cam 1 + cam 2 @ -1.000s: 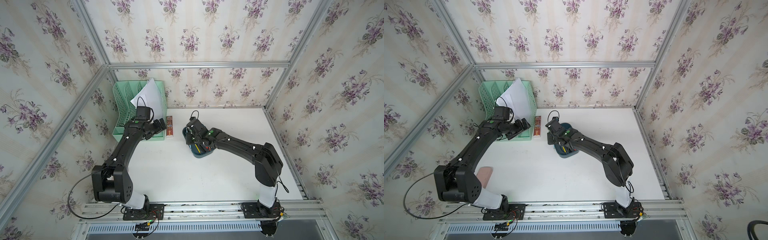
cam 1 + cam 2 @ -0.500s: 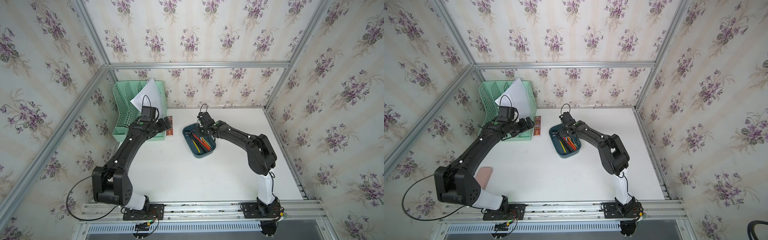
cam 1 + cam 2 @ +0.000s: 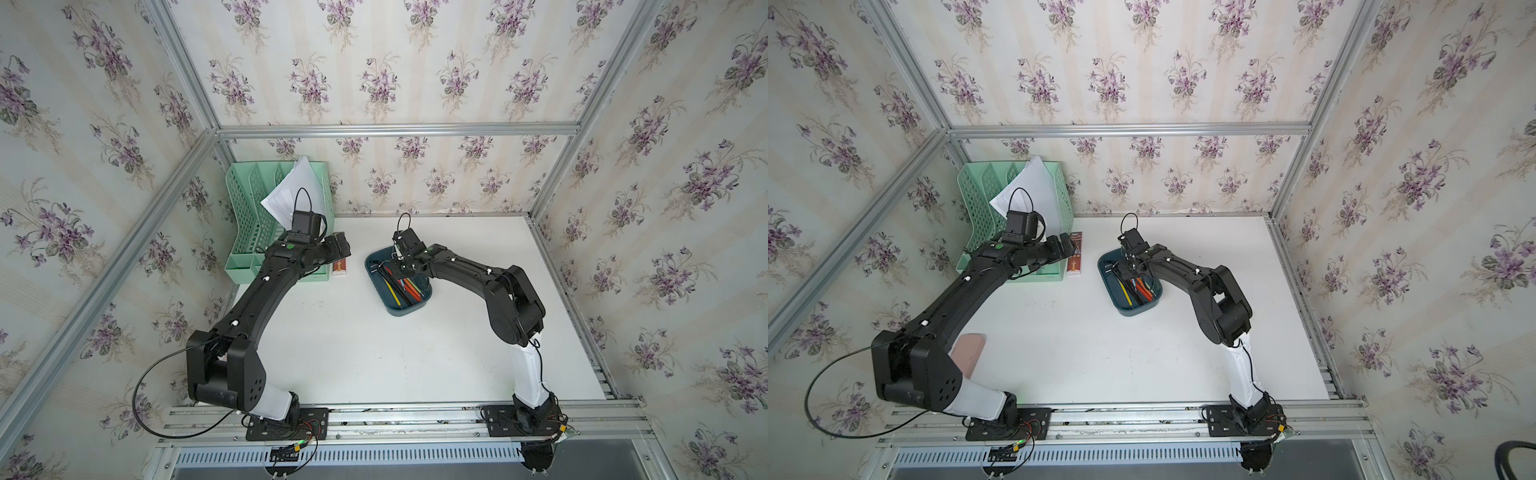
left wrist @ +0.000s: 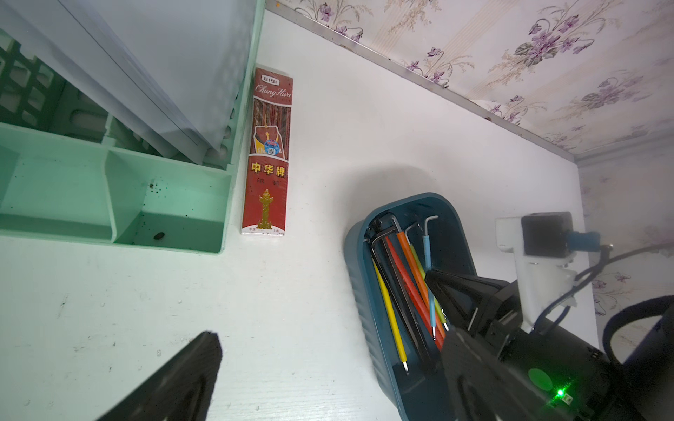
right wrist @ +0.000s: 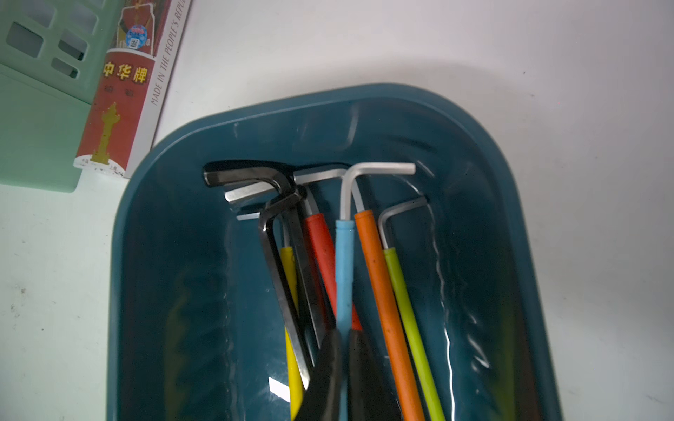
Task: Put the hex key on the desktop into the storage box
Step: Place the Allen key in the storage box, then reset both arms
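White bench (image 3: pixel 374 357), faintly scuffed, edged with aluminium rails (image 3: pixel 374 419), boxed by floral wallpaper (image 3: pixel 415 62). In the teal storage box (image 5: pixel 364 91), among other keys (image 5: pixel 379 291): blue-sleeved hex key (image 5: pixel 344 262), pinched in the closed right hand (image 5: pixel 343 364). Left hand (image 3: pixel 341 246) spread open, empty, near mint organizer (image 3: pixel 245 216) and red pencil box (image 4: pixel 268 164).
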`<act>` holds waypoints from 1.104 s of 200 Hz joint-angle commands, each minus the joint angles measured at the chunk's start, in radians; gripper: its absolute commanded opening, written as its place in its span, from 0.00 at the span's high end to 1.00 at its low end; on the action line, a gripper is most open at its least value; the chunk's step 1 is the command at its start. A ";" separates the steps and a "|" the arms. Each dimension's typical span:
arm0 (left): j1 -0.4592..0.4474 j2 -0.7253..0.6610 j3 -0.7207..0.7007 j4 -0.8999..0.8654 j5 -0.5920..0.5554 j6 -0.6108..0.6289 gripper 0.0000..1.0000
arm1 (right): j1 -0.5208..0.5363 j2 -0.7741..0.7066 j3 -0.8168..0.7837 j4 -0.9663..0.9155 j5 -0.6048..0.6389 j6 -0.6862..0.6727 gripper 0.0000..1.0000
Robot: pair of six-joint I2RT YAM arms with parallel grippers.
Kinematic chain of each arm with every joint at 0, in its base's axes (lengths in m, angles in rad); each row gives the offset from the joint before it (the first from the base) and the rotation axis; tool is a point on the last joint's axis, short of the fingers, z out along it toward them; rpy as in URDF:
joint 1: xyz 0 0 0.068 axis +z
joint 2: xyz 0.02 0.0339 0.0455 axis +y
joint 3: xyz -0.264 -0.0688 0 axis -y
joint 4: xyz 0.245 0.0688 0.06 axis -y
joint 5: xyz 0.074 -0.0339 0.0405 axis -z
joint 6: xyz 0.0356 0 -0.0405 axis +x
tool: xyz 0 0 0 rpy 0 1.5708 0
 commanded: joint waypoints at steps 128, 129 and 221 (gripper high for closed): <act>-0.066 -0.108 -0.107 0.160 -0.229 0.046 0.01 | 0.000 -0.149 -0.187 0.156 0.062 -0.030 0.37; -0.067 -0.112 -0.108 0.162 -0.232 0.047 0.01 | 0.000 -0.152 -0.190 0.157 0.064 -0.031 0.37; -0.111 -0.262 -0.356 0.481 -0.544 0.327 0.01 | 0.000 -0.567 -0.548 0.334 0.388 -0.055 0.00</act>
